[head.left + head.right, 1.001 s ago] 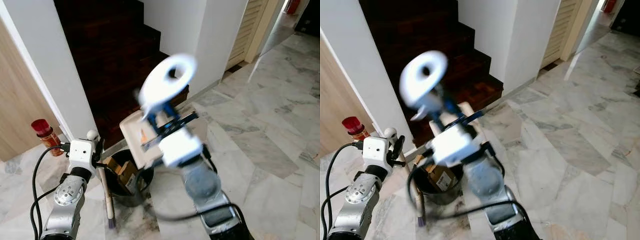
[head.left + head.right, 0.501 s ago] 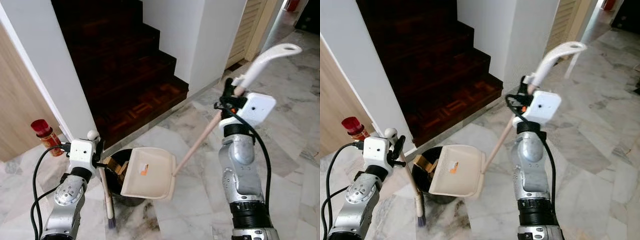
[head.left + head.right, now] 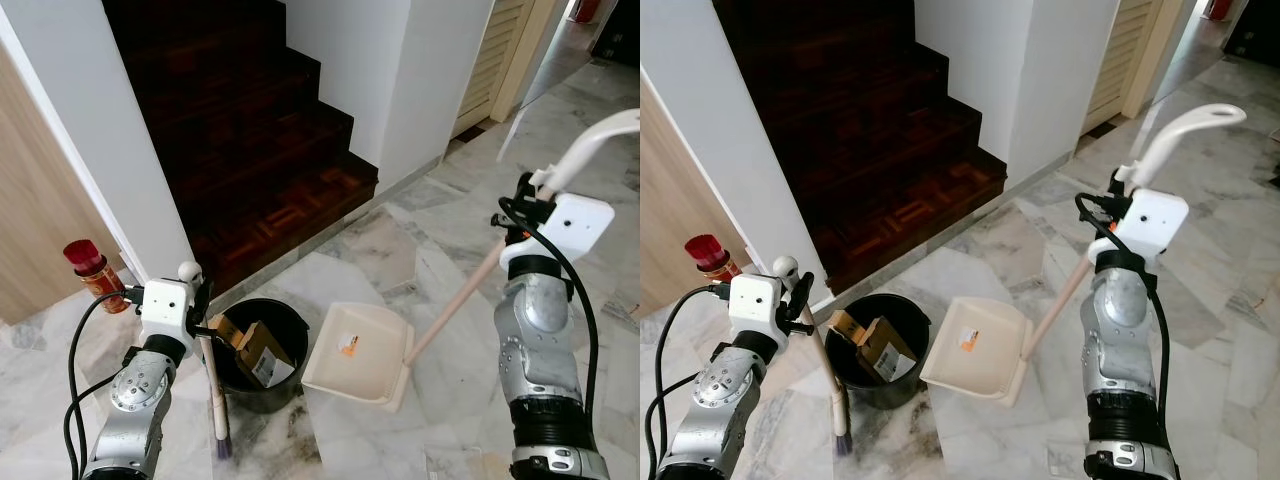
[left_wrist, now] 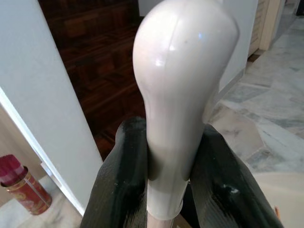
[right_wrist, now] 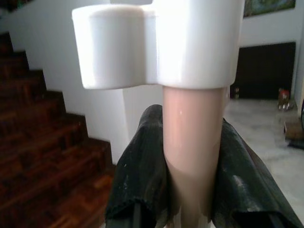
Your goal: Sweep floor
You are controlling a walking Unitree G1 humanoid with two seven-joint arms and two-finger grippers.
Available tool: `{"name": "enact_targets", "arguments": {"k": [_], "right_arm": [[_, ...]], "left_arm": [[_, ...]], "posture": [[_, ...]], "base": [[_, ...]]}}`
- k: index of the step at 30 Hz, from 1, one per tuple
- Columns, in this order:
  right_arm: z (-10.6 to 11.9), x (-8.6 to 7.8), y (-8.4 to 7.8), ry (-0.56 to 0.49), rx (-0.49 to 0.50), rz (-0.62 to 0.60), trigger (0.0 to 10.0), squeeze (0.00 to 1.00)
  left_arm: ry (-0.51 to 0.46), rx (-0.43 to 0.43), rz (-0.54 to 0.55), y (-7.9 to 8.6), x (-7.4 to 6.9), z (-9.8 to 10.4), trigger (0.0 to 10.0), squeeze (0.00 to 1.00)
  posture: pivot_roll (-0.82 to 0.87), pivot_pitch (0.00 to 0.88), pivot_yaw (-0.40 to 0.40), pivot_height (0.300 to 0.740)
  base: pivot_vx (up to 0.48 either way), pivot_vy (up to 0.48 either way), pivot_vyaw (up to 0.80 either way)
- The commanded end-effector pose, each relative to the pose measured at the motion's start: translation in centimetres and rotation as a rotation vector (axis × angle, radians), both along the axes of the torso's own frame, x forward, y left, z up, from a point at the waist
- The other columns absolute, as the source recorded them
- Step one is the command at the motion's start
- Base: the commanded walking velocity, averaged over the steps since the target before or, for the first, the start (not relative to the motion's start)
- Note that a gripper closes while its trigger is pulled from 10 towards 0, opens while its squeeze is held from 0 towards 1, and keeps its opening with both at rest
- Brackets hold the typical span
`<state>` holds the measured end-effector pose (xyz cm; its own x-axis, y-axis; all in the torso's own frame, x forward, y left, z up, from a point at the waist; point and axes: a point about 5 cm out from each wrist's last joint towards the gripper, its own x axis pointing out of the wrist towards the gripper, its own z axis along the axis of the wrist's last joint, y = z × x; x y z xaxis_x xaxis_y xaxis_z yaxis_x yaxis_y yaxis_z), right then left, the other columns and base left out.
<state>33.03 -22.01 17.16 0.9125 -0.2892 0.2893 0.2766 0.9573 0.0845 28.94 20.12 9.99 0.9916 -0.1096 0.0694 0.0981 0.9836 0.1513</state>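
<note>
A cream dustpan (image 3: pixel 355 354) is held above the marble floor just right of a black bin (image 3: pixel 255 356) holding cardboard scraps. Its long beige handle (image 3: pixel 462 300) slopes up to my right gripper (image 5: pixel 190 185), which is shut on it below the white grip (image 3: pixel 590 143). My left gripper (image 4: pixel 166 190) is shut on the broom handle's rounded white top (image 4: pixel 183 85). The broom (image 3: pixel 214 395) stands upright left of the bin, its bristles (image 3: pixel 222 447) near the floor.
Dark wooden stairs (image 3: pixel 240 130) rise behind the bin between white walls. A red-capped spray can (image 3: pixel 93 273) stands at the left by a wooden panel. A louvred door (image 3: pixel 495 55) is at the back right. Marble floor (image 3: pixel 560 110) opens to the right.
My right arm swung from in front of the camera out to the right. The dustpan moved from above the bin to above the floor beside it. The left arm and broom stayed put.
</note>
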Motion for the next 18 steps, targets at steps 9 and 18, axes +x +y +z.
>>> {"name": "enact_targets", "arguments": {"k": [9, 18], "right_arm": [[-1.1, 0.0, 0.5, -0.002, 0.047, 0.012, 10.0, 0.00], [-1.7, 0.2, 0.4, 0.015, 0.030, 0.017, 10.0, 0.00]], "left_arm": [[-0.030, -0.043, -0.024, -0.9, 0.2, 0.3, 10.0, 0.00], [-0.028, -0.046, -0.020, -1.0, 0.1, 0.2, 10.0, 0.00]], "posture": [[0.05, 0.034, -0.001, 0.740], [0.05, 0.049, 0.001, 0.740]], "base": [[0.000, 0.062, 0.00], [0.000, 0.276, 0.00]]}}
